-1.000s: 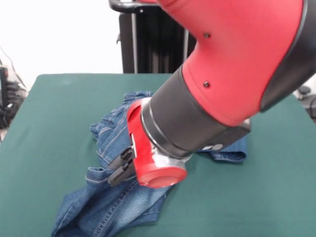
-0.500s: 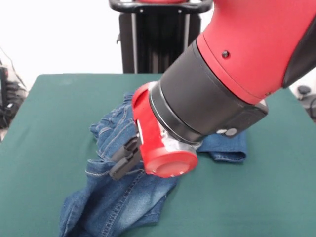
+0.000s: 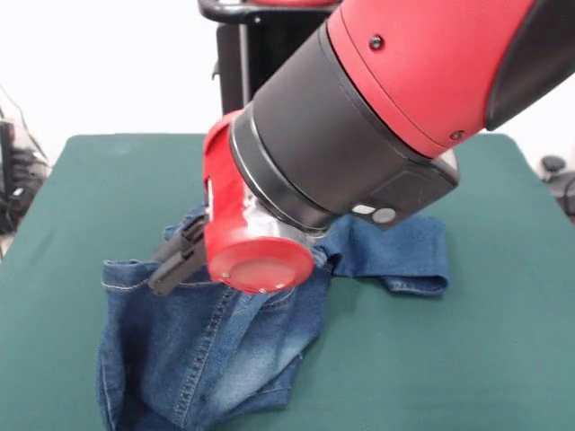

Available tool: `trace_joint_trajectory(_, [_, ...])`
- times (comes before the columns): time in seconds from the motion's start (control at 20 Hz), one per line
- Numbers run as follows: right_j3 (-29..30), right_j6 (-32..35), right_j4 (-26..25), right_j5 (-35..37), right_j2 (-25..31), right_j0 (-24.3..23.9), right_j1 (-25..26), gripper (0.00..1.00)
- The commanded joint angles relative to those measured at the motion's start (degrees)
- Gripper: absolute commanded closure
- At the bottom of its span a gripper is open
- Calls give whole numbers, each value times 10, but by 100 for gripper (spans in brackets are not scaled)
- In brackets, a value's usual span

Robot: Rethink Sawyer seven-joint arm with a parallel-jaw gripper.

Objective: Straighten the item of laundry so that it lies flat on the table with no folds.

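While hanging well above the dark green cloth-topped table, black gripper grips crumpled blue denim jeans at waistband edge, fabric w/ folds.

No readable text in the view.

No letter, number, brand mark or sign could be read on any surface: the red and black arm carried no legible label, the jeans showed only stitching and no tag that could be read, and the green bench was plain.
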Motion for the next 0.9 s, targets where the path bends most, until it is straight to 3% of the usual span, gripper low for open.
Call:
trace_joint_trajectory(0.05, [15, -151, -138, 88, 178, 12, 16, 100])
trace_joint_trajectory(0.3, [37, -159, -296, 112, 330, -20, -4, 100])
trace_joint_trajectory(0.45, [53, -172, -356, 122, 395, -38, -13, 100])
trace_joint_trajectory(0.5, [65, -158, -404, 124, 440, -50, -18, 0])
trace_joint_trajectory(0.8, [78, -148, -407, 103, 451, -57, -21, 0])
trace_joint_trajectory(0.9, [86, -139, -376, 90, 430, -57, -24, 0])
